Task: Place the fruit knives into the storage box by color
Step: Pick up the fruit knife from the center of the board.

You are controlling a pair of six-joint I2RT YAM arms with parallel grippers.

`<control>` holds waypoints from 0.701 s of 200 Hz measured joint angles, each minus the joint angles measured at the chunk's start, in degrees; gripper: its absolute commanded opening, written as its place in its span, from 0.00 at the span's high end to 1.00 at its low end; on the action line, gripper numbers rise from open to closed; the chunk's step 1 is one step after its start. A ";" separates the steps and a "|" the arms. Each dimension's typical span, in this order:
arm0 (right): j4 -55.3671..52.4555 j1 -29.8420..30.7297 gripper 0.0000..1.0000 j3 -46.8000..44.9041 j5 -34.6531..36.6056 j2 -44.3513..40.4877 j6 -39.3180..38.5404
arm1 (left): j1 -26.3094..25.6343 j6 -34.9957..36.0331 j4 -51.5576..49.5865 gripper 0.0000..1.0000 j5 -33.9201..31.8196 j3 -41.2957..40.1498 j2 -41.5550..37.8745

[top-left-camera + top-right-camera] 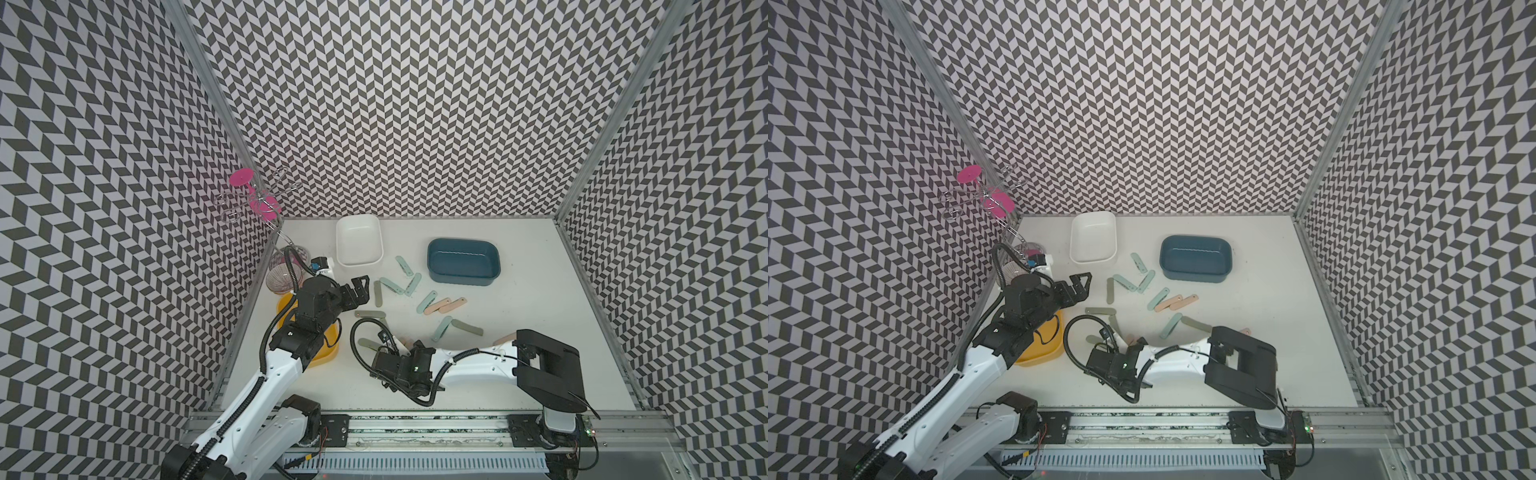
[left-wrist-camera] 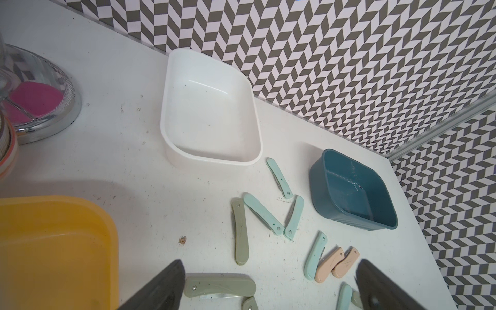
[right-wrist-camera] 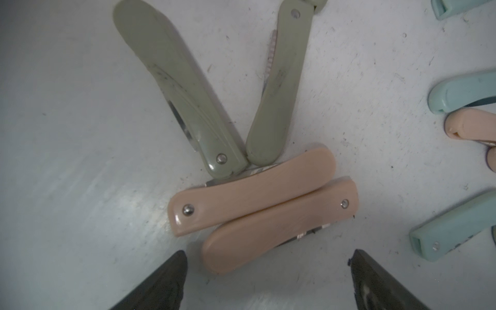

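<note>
Right wrist: right end effector (image 3: 268, 253) spread above 2 peach knives (image 3: 252, 188), mostly arm-hidden in top views; left end effector (image 2: 269, 261) released.

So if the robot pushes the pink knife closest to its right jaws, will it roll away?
Probably not: the pink knife lies flat on the table, so it should slide, not roll. It touches a second pink knife, so that would likely shift too. Its glossy handle may be slippery.

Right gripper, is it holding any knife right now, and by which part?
Nothing is held. The right gripper is open over two peach-pink knives that lie on the table. The left gripper is open and empty too.
</note>
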 measured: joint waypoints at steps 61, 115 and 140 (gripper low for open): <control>2.62 -2.10 0.07 -2.23 1.29 -0.87 1.05 | 0.00 -0.59 -0.04 0.00 0.31 -0.37 -0.44; 6.19 -8.31 0.07 -10.91 0.17 -6.99 1.81 | 0.02 -0.98 -0.04 0.00 0.92 -0.37 -1.03; 6.86 -10.34 0.07 -14.03 -1.73 -9.81 2.10 | 0.02 -1.07 -0.04 0.00 1.31 -0.37 -1.03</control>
